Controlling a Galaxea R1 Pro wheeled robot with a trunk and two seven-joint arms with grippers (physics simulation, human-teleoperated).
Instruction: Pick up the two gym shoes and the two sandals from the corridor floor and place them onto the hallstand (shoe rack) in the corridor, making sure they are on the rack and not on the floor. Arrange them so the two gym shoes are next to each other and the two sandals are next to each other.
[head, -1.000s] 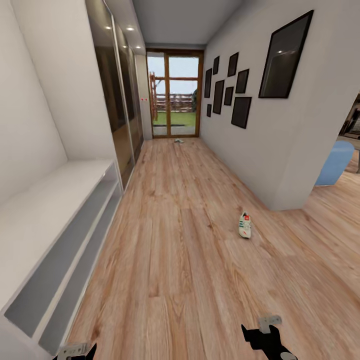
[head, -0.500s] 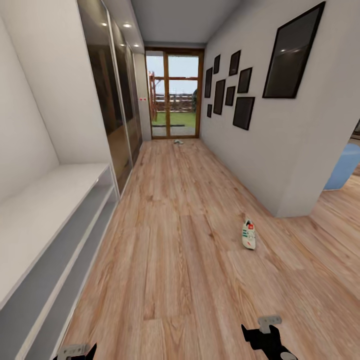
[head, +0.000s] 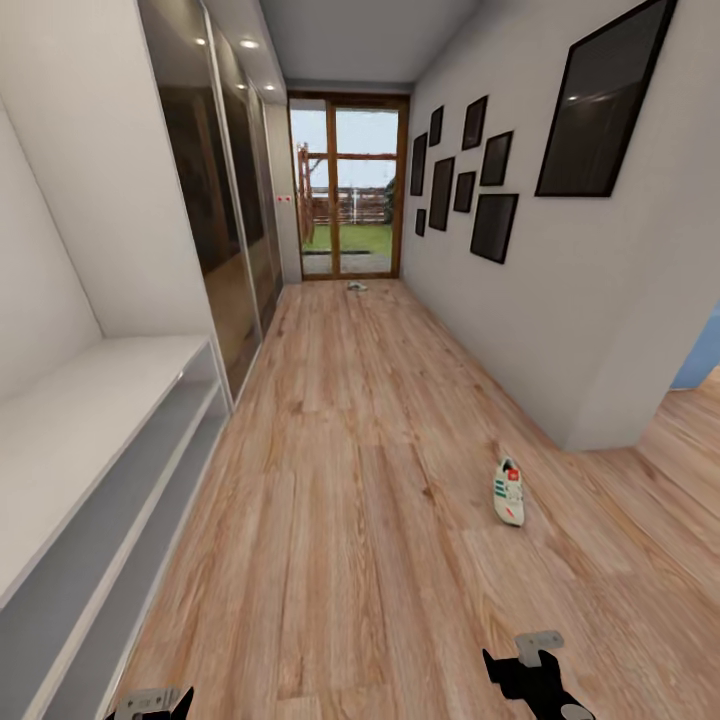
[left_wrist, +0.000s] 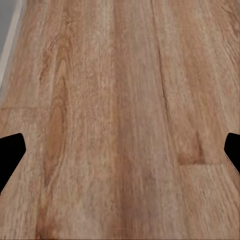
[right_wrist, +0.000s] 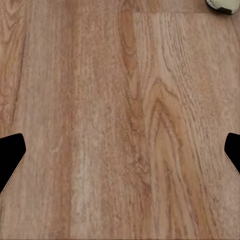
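Observation:
One white gym shoe (head: 508, 492) with green stripes and a red tongue patch lies on the wood-plank corridor floor (head: 360, 480), ahead and right of me. Its toe tip (right_wrist: 222, 4) shows at the edge of the right wrist view. The pale hallstand (head: 90, 420), with its bench and two open shelves, runs along the left wall. My right gripper (head: 535, 672) hangs low, well short of the shoe, and my left gripper (head: 150, 703) hangs near the hallstand's front. Both are open and empty, with fingertips (left_wrist: 10, 155) (right_wrist: 10, 155) wide apart over bare floor. The sandals are out of view.
A small pale object (head: 357, 286), too small to identify, lies by the glass door (head: 345, 190) at the corridor's far end. Dark mirrored wardrobe doors (head: 215, 210) line the left wall. A wall corner (head: 590, 420) juts out right, with a blue seat (head: 700, 360) behind it.
The whole picture has shifted: the camera has moved forward, so the gym shoe now sits lower and further right. Both grippers keep their places.

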